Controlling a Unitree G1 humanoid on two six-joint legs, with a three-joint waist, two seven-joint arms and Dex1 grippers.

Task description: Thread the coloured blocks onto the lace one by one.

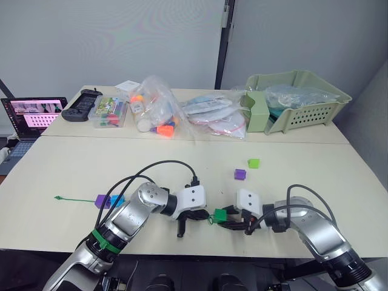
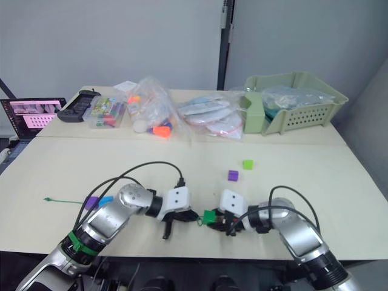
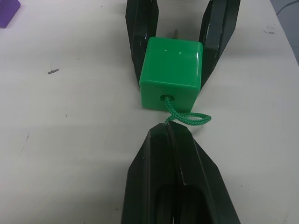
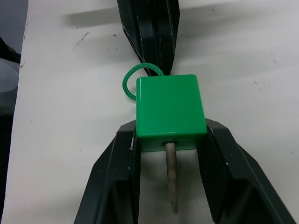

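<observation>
The dark green block [image 4: 170, 112] sits at the near edge of the desk [image 1: 182, 170], a glossy cube with a hole bored through it, and I've got the lace [image 3: 187, 116] running right through that hole: the stiff pale tip [image 4: 172, 175] pokes out on the far side while a small loop of green cord bunches at the entry side. My right claw [image 4: 170, 140] is clamped on the block, one black finger on each flank. My left claw [image 3: 175, 140] is pinched closed on the cord just beside the block's hole. Both forearms lie low over the desk, wrists turned inward so the claws meet nose to nose. Further along the lace, out to my left, a purple block [image 1: 102, 200] and a blue block [image 1: 115, 200] are side by side, touching. Loose beyond the claws lie a second purple block [image 1: 240, 174] and a lime green block [image 1: 253, 163].
</observation>
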